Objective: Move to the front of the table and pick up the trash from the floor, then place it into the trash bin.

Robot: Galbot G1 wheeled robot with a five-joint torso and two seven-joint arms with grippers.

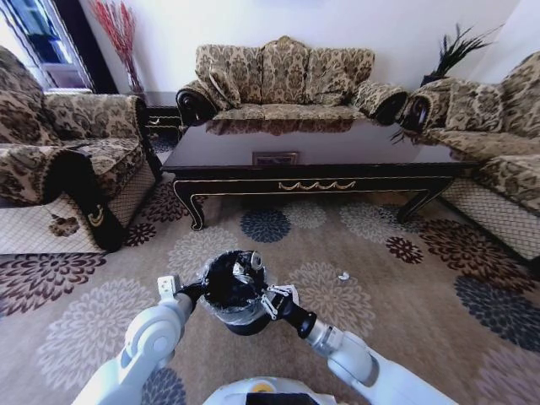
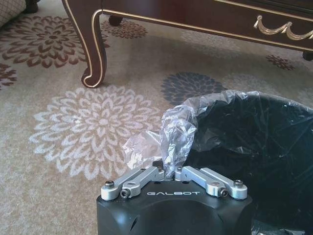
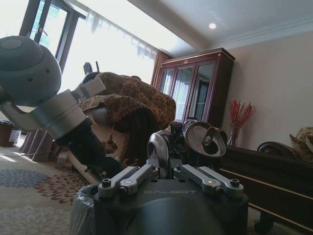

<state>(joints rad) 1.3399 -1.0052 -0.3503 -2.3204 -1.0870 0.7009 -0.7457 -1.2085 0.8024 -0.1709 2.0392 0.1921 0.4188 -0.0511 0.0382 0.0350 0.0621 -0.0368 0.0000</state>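
My left gripper [image 2: 168,172] closed, pinching clear liner [image 2: 166,137] at bin [image 1: 232,291] rim. My right gripper [image 3: 166,169] at opposite rim, fingers drawn together on shiny crumpled can. Bin sits on patterned carpet [image 1: 405,337] between both arms, directly ahead of me. Small white scrap [image 1: 343,276] lies on carpet to bin's right, apart from it. Dark coffee table [image 1: 312,156] stands beyond, sofas around it.

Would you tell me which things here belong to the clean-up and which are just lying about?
Job: bin, its liner pinched by left gripper, can in right gripper, white scrap on carpet, table.
Lying about: sofas, red twigs, cabinet.
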